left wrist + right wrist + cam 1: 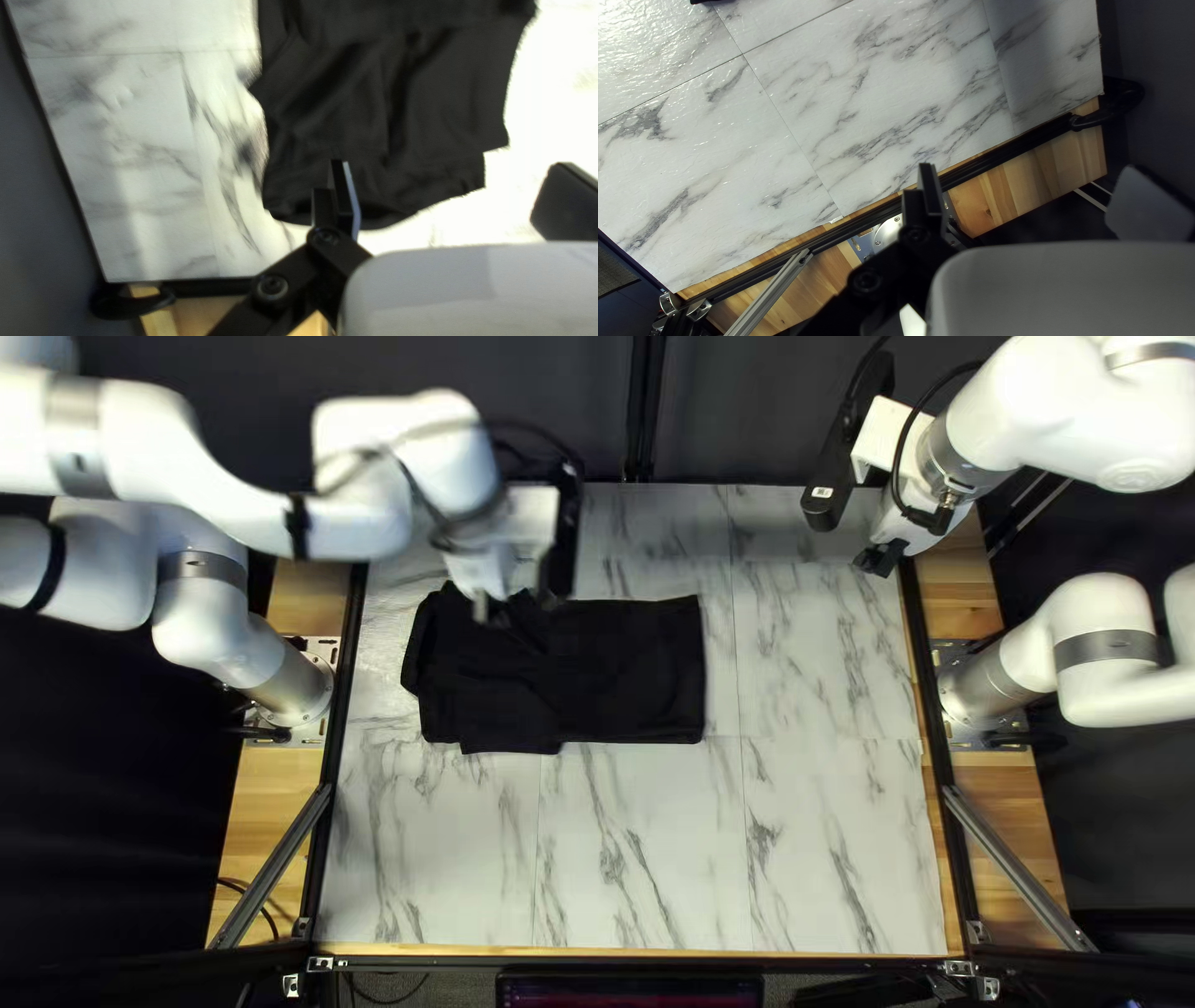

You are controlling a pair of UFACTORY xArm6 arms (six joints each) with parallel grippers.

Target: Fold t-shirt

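Observation:
A black t-shirt (623, 666) lies on the marble-patterned table as a wide, low bundle, smooth at its right half and rumpled with layered edges at its left. Over its upper left part hangs my left gripper (489, 604). In the left wrist view the t-shirt (386, 106) spreads ahead of the open left gripper (451, 194), whose fingers are far apart with no cloth held. My right gripper (881, 560) is above the table's right edge near the far corner, away from the cloth. The right wrist view shows that right gripper (1036, 193) open and holding nothing.
The marble-patterned table (647, 859) has bare surface in front of and right of the shirt. Metal braces (1015, 865) run along both side edges. A dark curtain (747, 411) hangs behind the far edge, and a screen (629, 991) stands at the near edge.

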